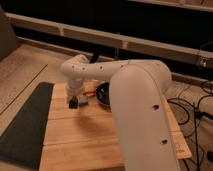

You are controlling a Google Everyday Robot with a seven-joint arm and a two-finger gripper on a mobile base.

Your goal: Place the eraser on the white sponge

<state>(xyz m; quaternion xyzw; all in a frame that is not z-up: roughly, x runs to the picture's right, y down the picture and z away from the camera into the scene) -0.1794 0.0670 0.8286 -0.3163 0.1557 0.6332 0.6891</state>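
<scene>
Pan (pixel 104 94) = ref pt: round, black, on the wooden surface (pixel 75 140). Only its left part shows; the rest is behind the big white arm (pixel 135 100). The arm fills the fg right of the pan and covers most of the surface on that side. Its lower end is cut off by the frame bottom. It arches past the pan's far side and runs down to the pan's left, ending in the gripper (pixel 74 103). The gripper is a small dark blob well above the surface, near the pan but w/ a gap. Its detail is lost in shadow, so whether it's spread or clamped on sth can't be made out.

Eraser (pixel 83 100): small blue-grey block btwn gripper and pan, below the gripper, down at surface level. It lies on the wood; can't tell if the gripper actually touches it. Its edge toward the gripper merges w/ the dark.

Small orange thing (pixel 90 90) sits just behind the eraser, by the pan's left rim, partly under the arm; what it is, can't say. Dark mat (pixel 25 125) lies well left of the pan, along the surface's left edge, cut off at the frame's bottom-left. Cables (pixel 192 107) on the floor far right of the pan, partly behind the arm.
</scene>
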